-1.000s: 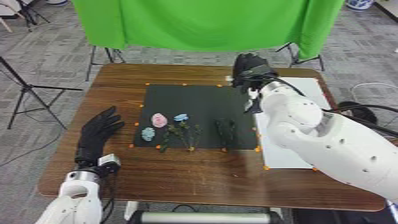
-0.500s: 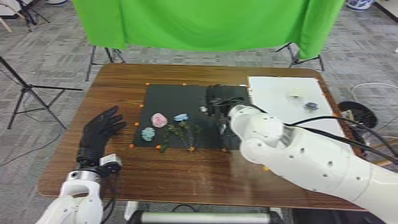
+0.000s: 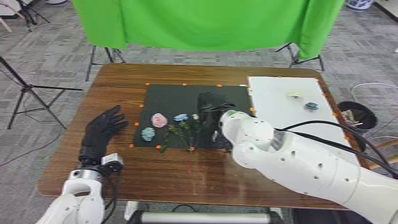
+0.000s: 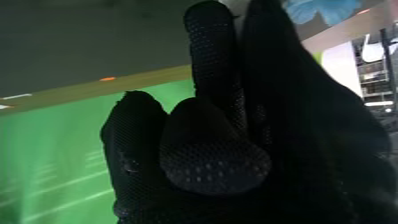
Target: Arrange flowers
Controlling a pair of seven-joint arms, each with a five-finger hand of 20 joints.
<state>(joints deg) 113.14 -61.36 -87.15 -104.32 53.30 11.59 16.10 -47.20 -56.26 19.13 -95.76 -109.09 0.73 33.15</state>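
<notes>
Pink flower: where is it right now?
In the head view, the pink flower lies on the left side of the black mat, just left of a blue flower.

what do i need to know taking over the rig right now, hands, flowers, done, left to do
Left hand: open, at the table's left side.
Right hand: over the dark mat; can't tell if it holds anything.
Done: pale yellow flower and blue-purple flower are on the white sheet.
Left: pink flower, blue flower and pale blue flower are on the mat, probably to be arranged next.
</notes>
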